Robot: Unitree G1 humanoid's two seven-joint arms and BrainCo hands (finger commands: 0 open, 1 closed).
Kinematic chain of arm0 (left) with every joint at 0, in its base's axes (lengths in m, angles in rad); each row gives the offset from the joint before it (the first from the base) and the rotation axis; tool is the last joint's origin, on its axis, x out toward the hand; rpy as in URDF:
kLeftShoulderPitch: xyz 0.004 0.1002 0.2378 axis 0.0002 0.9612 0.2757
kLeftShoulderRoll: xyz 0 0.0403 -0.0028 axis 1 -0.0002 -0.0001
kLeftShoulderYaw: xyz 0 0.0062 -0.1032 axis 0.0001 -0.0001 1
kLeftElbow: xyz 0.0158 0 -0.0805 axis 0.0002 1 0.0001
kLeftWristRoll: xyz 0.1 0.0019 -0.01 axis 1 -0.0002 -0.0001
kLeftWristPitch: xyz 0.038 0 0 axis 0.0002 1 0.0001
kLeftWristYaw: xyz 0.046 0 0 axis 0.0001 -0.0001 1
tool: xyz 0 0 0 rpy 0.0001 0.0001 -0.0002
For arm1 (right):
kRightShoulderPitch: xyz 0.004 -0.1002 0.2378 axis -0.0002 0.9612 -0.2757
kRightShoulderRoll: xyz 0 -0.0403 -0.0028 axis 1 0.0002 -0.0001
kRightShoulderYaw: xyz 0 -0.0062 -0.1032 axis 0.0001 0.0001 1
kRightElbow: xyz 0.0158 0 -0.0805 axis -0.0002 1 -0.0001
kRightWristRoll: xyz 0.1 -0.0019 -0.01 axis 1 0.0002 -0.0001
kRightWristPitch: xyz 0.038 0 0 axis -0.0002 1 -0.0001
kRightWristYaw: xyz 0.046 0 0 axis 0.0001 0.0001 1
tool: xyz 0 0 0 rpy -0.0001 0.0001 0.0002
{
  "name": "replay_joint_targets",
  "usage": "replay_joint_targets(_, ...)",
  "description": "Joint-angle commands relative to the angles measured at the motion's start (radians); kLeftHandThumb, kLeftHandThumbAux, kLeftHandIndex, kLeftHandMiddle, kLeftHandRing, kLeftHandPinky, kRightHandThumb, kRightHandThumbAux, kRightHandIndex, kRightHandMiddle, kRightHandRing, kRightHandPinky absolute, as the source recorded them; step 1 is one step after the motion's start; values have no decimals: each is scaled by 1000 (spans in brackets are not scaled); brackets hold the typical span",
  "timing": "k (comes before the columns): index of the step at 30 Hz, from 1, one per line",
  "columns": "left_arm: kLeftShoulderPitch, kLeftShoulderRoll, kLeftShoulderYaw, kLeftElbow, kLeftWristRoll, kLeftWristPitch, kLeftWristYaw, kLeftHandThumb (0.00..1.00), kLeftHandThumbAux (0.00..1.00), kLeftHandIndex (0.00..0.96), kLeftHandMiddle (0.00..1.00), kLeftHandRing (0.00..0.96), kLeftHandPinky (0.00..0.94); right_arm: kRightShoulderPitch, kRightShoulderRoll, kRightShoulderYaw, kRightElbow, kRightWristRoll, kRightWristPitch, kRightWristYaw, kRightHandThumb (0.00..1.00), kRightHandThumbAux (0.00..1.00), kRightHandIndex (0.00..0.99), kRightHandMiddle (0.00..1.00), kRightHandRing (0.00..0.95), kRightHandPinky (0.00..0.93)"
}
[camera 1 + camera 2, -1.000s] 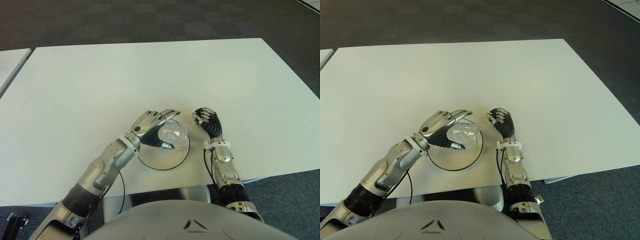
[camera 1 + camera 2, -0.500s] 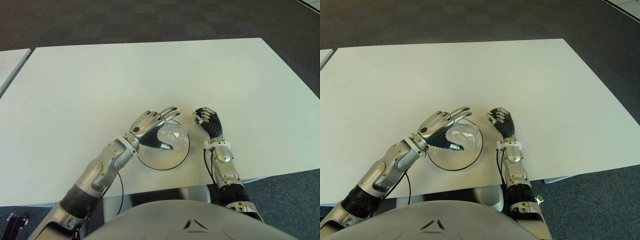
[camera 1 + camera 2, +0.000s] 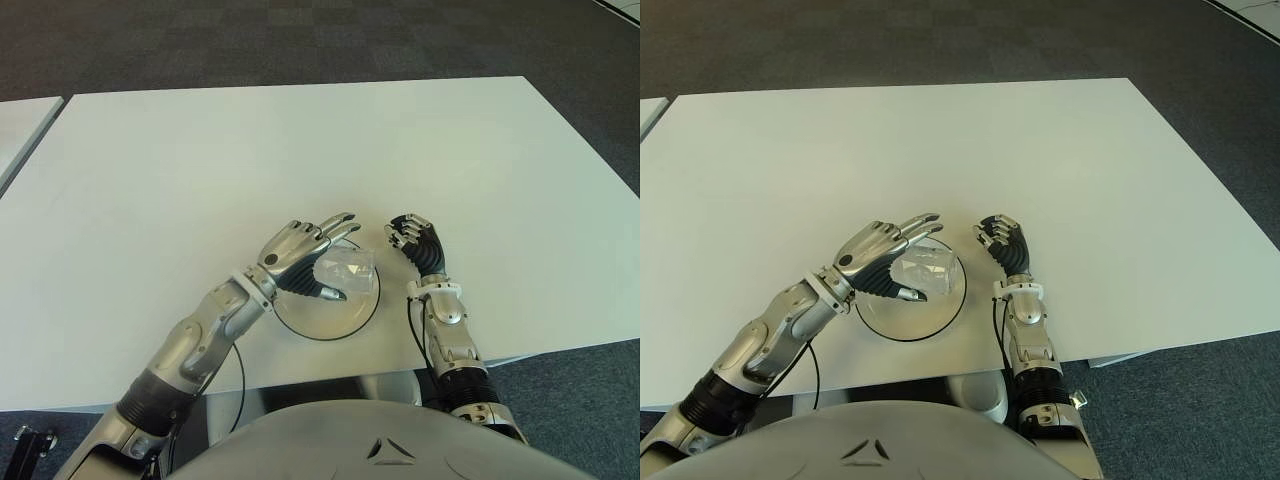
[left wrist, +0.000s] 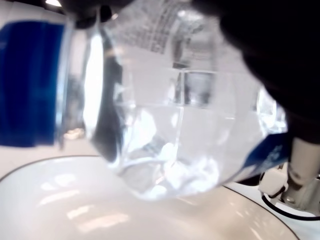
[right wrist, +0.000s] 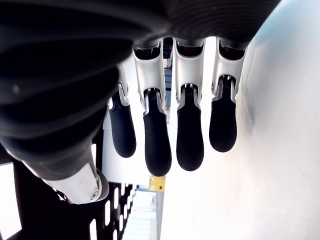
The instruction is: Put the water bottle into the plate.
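left eye view
table: white table (image 3: 300, 140), dark carpet around it.
plate: white plate (image 3: 310, 318) with a thin dark rim, near the table's front edge.
bottle: clear water bottle (image 3: 345, 270) lies over the plate's far-right part, on its side as far as I can tell.
left hand: left hand (image 3: 300, 255) is above the plate's left half, fingers (image 3: 335, 222) stretched out over the bottle, thumb below it, spread and not clamped; contact with the bottle unclear.
right hand: right hand (image 3: 415, 240) shows just right of the plate, fingers curled in, holding nothing.

right eye view
same scene: bottle on the plate's far-right part, under the loosened left hand; right hand beside the plate's right rim, apart from the bottle.

left wrist view
bottle: fills the picture, clear plastic with water inside, blue label band at one end, printed text along the body.
plate: white surface with a dark rim line directly under the bottle; bottle's lowest part looks to touch it.
left hand: dark palm part at the picture's edge by the bottle; no finger seen pressing the bottle here.
extra: part of the right arm with a black cable (image 4: 295, 212) farther off.

right wrist view
right hand: four dark-tipped fingers bent toward the palm, thumb alongside, nothing between them.
table: white surface next to the fingers.
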Motion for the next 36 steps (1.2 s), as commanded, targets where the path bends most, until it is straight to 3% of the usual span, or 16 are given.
replay_joint_targets(1, -5, 8, 7, 4, 31, -23, 45, 0, 482, 0, 0, 0, 0, 5, 8, 2, -6, 9, 17, 0, 709, 725, 434, 577, 571, 570)
replay_joint_targets(16, -8, -2, 4, 28, 53, -4, 24, 20, 405, 0, 0, 0, 0, 8, 11, 0, -17, 10, 36, 2, 709, 725, 434, 570, 565, 567)
replay_joint_targets(22, -54, -28, -31, 160, 79, -8, 66, 24, 402, 0, 0, 0, 0, 8, 8, -1, -18, 0, 49, -8, 709, 726, 434, 572, 568, 572)
replay_joint_targets(36, -70, -52, -66, 213, 116, 34, 58, 14, 410, 0, 0, 0, 0, 10, 7, 1, -16, 6, 22, -3, 709, 726, 433, 584, 579, 586)
